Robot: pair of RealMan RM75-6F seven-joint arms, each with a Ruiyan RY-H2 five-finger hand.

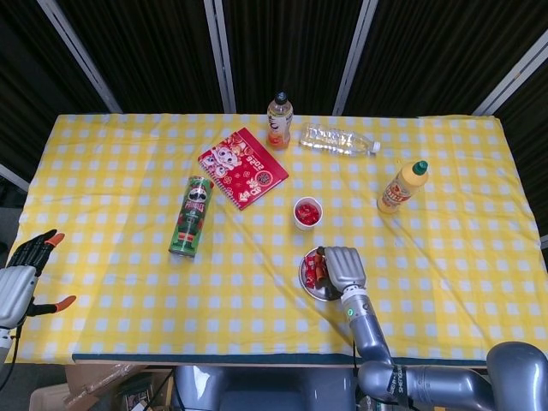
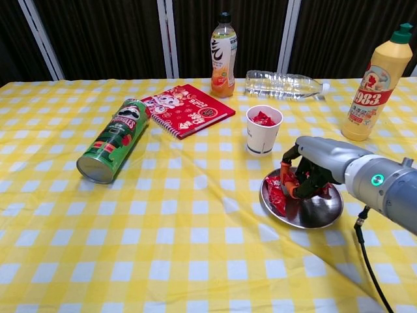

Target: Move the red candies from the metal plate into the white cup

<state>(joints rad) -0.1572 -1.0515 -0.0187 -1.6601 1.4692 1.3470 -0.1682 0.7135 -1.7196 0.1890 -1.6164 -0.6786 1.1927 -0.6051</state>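
The right hand [image 2: 313,171] curls its fingers [image 2: 291,188] downward near the counter's front edge; the left hand [image 1: 19,278] hangs spread over the counter's left edge.

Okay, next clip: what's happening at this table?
The right hand is curled over the metal plate, its fingers closed on red candies at the plate's left side. The white cup just beyond the plate already has some red candy inside. The left hand hangs open over the table's edge, holding nothing.
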